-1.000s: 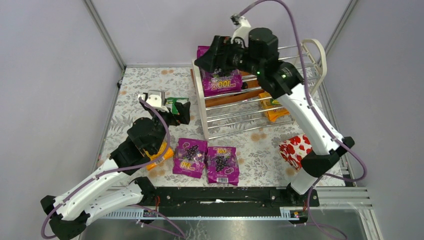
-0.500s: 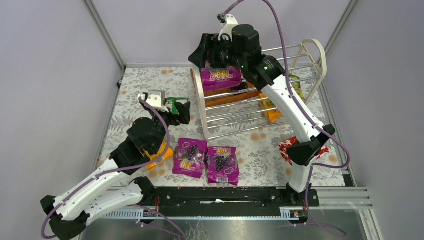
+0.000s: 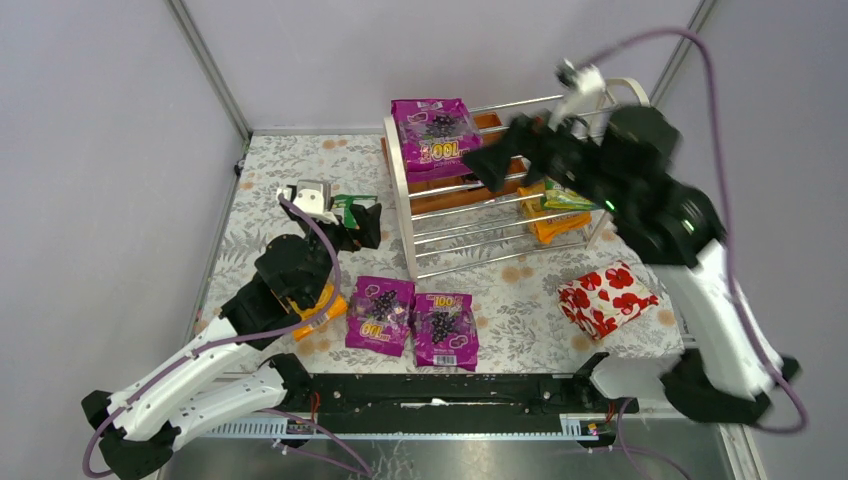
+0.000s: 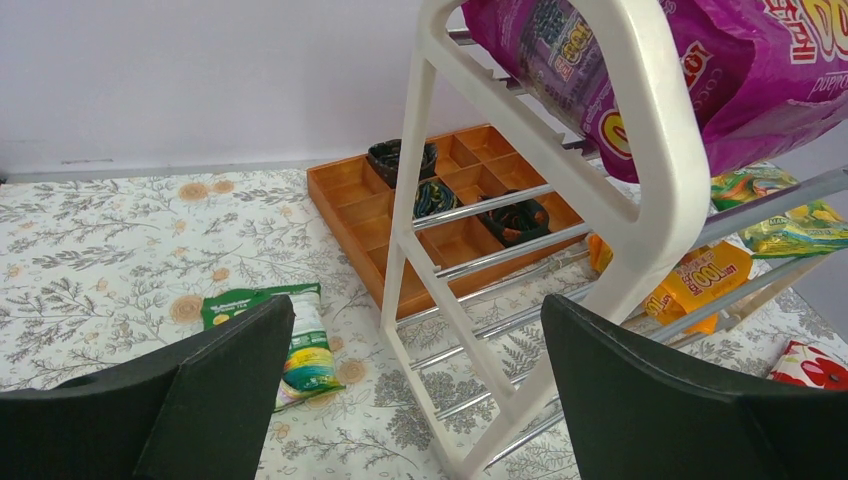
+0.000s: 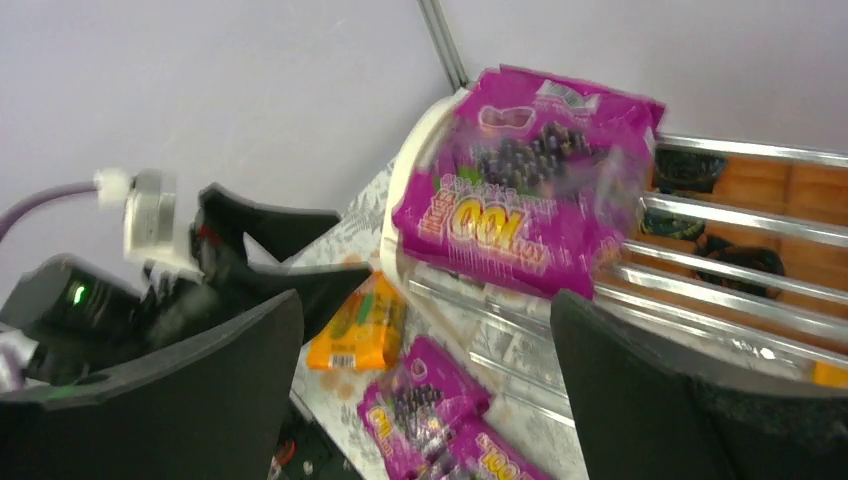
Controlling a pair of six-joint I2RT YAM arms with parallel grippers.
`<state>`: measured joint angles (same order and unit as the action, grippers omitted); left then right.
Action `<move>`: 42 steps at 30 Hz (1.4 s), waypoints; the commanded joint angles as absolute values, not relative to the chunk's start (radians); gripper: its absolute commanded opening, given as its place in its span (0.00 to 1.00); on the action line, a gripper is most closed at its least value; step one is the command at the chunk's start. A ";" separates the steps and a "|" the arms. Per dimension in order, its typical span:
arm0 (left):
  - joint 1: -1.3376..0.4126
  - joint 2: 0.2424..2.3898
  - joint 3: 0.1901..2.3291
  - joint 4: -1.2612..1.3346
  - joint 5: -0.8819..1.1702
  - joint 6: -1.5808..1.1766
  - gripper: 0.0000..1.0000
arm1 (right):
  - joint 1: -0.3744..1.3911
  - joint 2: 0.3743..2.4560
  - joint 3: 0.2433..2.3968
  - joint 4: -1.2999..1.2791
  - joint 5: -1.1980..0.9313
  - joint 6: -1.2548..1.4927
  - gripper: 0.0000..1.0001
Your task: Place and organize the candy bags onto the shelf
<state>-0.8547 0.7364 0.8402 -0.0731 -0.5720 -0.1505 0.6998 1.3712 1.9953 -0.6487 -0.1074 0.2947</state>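
The right end effector (image 3: 482, 163) is hanging above the middle tiers of the shelf (image 3: 398, 190), its fingers spread wide and gripping nothing. Just beyond it, toward the far edge, a shelved magenta bag (image 3: 433, 130) is lying on the top rods at the shelf's left end.

The left end effector (image 3: 360, 222) is hovering over the worktop (image 3: 500, 290) near the far-left corner, also fully spread and carrying nothing. The green-white bag (image 4: 290, 335) is lying flat just ahead of it and slightly left, short of the shelf's left end panel. Its long axis is running roughly along the end effector's line of reach. The left arm is clearly the nearer one, but one of the loose magenta bags at the near edge is probably the next pick, by the right arm; the fingers would likely be closing across its narrow width.

Near the middle of the near edge, a loose magenta bag (image 3: 380, 315) and a second loose magenta bag (image 3: 444, 330) are waiting side by side, between the two arms' bases. An orange bag (image 3: 322, 308) is lying partly under the left arm.
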 commanded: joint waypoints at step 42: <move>-0.760 0.784 0.836 -0.069 -0.626 -0.147 0.99 | 0.781 1.189 0.157 0.538 -0.206 1.139 0.89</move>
<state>-0.7673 0.7929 0.8337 -0.1104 -0.6468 -0.1356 0.7547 1.1057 0.1909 0.3695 -0.3061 1.1427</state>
